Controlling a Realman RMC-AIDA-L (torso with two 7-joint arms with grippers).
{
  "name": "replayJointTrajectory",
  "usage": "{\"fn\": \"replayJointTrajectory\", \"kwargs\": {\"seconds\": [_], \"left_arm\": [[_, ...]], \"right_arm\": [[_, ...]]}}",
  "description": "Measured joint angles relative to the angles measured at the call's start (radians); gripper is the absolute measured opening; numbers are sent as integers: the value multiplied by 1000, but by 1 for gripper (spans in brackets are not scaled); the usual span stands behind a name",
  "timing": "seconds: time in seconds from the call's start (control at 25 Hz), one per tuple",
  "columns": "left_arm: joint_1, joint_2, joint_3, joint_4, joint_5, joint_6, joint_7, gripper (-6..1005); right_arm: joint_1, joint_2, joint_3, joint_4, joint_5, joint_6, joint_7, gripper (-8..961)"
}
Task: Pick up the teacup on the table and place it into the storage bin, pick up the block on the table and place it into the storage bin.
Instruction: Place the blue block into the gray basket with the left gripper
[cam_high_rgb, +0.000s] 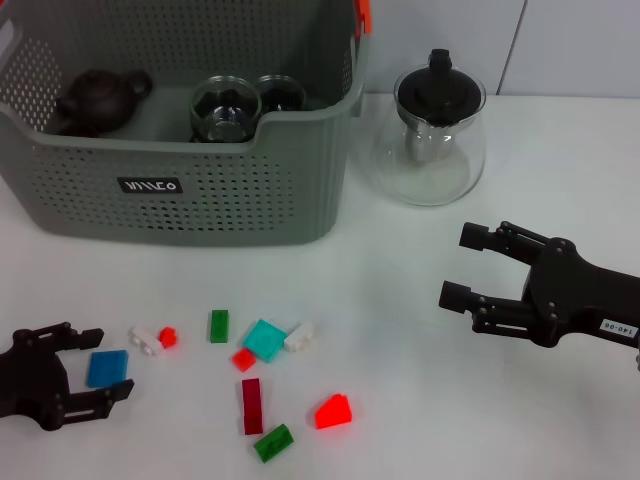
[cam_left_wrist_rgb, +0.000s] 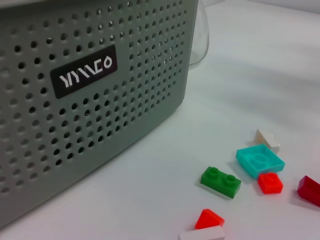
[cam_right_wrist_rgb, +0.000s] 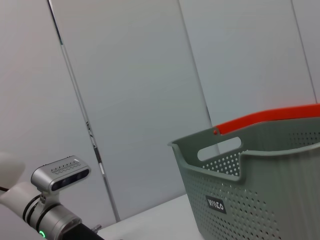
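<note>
The storage bin (cam_high_rgb: 190, 190) walls off the far left of the surface (cam_high_rgb: 420, 300), and a glass teapot (cam_high_rgb: 432, 135) stands just beside its right corner, leaving only a narrow gap between them. A broad bare stretch lies between the bin's front wall and the scattered blocks, and another around the right pincer (cam_high_rgb: 462, 265), whose jaws stand apart. Near the front, a green block (cam_high_rgb: 219, 325), a teal block (cam_high_rgb: 265, 340) and a dark red block (cam_high_rgb: 252, 405) crowd together. A blue block (cam_high_rgb: 107, 367) lies between the left pincer's (cam_high_rgb: 100, 365) spread jaws.

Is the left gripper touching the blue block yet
Cannot tell. In the head view the blue block sits between the open left gripper fingers, no clear gap or contact.
</note>
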Motion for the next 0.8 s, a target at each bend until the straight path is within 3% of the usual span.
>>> {"fn": "replayJointTrajectory", "kwargs": {"seconds": [0.8], "left_arm": [[5, -5, 3, -9, 20, -23, -7, 775]], "right_arm": [[2, 0, -5, 0, 0, 0, 0, 945]]}}
